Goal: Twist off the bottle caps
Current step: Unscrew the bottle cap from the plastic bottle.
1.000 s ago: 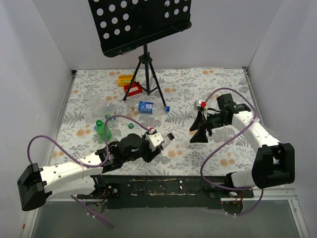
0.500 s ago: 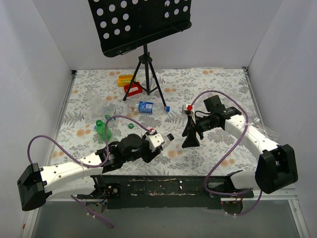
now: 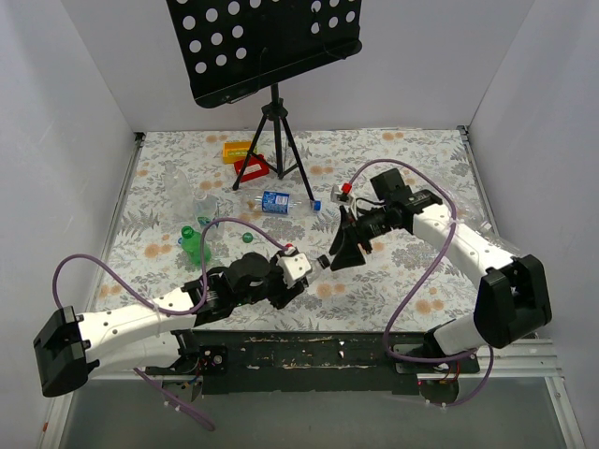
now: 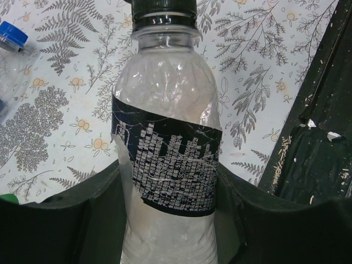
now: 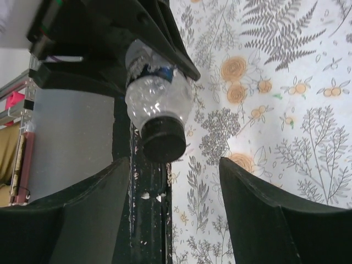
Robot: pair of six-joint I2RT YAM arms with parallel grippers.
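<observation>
Item, lower centre of the top view: left gripper (image 4: 170,187), clamped across the black-labelled middle of a clear bottle (image 4: 165,110), one finger (image 4: 82,220) on each side. The neck points away from the wrist, toward the right arm. Item: black cap (image 4: 163,6), seated on this bottle's neck at the top edge of the left wrist view. Item, just right of centre in the top view: right gripper (image 5: 175,176), spread wide and gripping nothing. In the right wrist view the black cap sits at the mouth of the gap, apart from both fingers. Item, left of centre: green bottle (image 3: 195,248), standing on the floral table (image 3: 421,168). Item, above centre: blue-labelled bottle (image 3: 276,200), lying on its side, blue cap (image 3: 315,205) at its right end. Item, upper left: clear bottles (image 3: 181,190), lying together near the table's left edge. Item, far centre: red and yellow blocks (image 3: 245,159), just beside the feet of the black tripod stand (image 3: 274,140).
</observation>
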